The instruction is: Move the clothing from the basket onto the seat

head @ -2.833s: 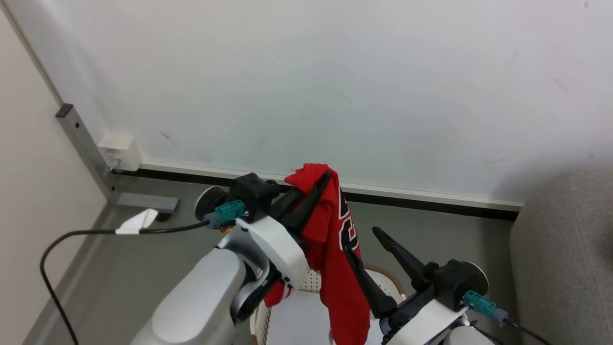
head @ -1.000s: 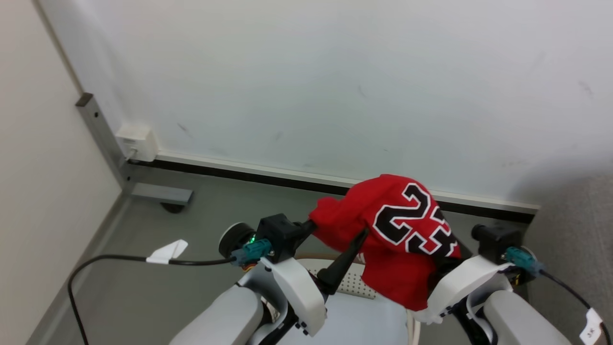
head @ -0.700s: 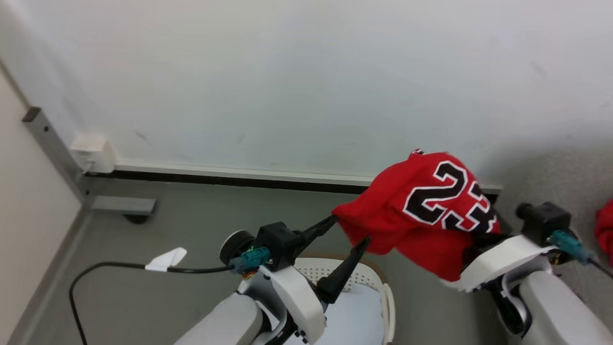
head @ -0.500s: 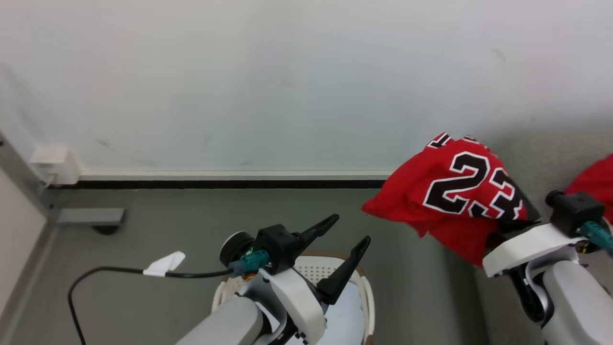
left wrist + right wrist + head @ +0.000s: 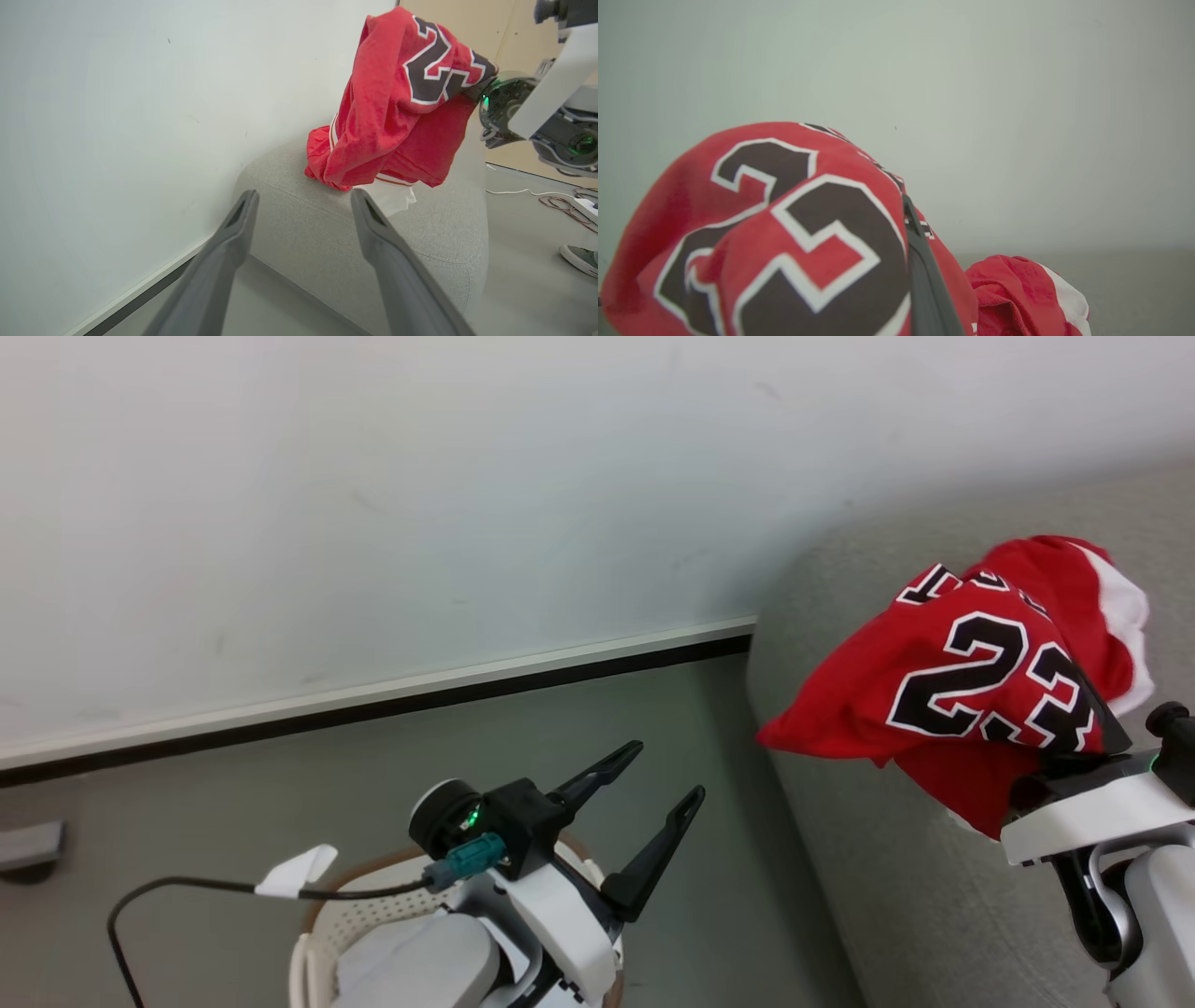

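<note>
A red jersey (image 5: 971,691) with a black-and-white 23 hangs draped over my right gripper (image 5: 909,219), which is shut on it above the grey seat (image 5: 859,859). One dark finger (image 5: 924,280) pokes out from under the cloth. A second red garment with white trim (image 5: 1017,289) lies bunched on the seat just beyond the jersey (image 5: 397,102). My left gripper (image 5: 668,768) stands open and holds nothing, above the white basket (image 5: 317,915) with its brown rim. In the left wrist view the left gripper (image 5: 303,200) points at the seat (image 5: 355,242).
A white wall with a dark baseboard (image 5: 373,705) runs behind the grey floor. A black cable with a white tag (image 5: 289,873) trails from my left wrist. Cables (image 5: 560,200) and a shoe (image 5: 579,256) lie on the floor past the seat.
The head camera has swung right. My left gripper let go of the jersey and opened wide. My right gripper carried the jersey from beside the basket to over the seat.
</note>
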Robot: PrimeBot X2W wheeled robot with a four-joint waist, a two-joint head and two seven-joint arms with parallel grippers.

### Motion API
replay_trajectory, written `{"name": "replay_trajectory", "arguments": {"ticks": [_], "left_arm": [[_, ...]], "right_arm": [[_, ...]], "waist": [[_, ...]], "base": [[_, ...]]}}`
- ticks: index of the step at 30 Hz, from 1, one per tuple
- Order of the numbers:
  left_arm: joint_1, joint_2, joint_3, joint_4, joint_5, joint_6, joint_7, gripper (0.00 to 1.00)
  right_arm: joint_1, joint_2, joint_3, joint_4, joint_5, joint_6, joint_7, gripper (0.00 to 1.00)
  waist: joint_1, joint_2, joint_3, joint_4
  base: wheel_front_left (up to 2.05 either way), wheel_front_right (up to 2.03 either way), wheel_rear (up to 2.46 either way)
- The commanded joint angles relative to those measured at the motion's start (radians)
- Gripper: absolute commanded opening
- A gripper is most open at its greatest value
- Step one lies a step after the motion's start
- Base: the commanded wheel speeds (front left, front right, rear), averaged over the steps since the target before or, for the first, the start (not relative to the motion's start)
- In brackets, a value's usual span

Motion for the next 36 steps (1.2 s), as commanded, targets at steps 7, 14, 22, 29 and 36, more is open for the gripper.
{"name": "replay_trajectory", "arguments": {"ticks": [7,14,22,29,36], "left_arm": [[-0.003,0.008,-0.003,0.015,0.022,0.008,-0.029,1.0],[-0.01,0.001,-0.01,0.018,0.023,0.003,-0.037,1.0],[-0.067,0.02,-0.003,-0.025,0.033,0.005,-0.011,1.0],[-0.112,0.056,0.004,-0.073,0.051,0.011,0.027,1.0],[-0.155,0.084,0.016,-0.116,0.068,0.02,0.049,1.0]], "right_arm": [[0.039,-0.009,-0.035,-0.054,-0.016,-0.002,0.003,0.0],[0.041,-0.007,-0.068,-0.085,-0.013,-0.002,0.01,0.0],[-0.034,-0.062,-0.153,-0.1,-0.004,-0.002,0.023,0.0],[-0.104,-0.145,-0.324,-0.092,-0.013,-0.002,0.014,0.0],[-0.166,-0.228,-0.44,0.011,0.065,-0.002,0.015,0.0]], "waist": [[0.0,-0.0001,0.018,-0.113],[0.0,-0.0001,0.043,-0.139],[0.0,-0.0001,0.159,-0.1],[0.0,-0.0001,0.301,-0.037],[0.0,-0.0001,0.412,0.004]], "base": [[0.0,0.0,0.0],[0.0,0.0,0.0],[0.0,0.0,0.0],[0.0,0.0,0.0],[0.0,0.0,0.0]]}}
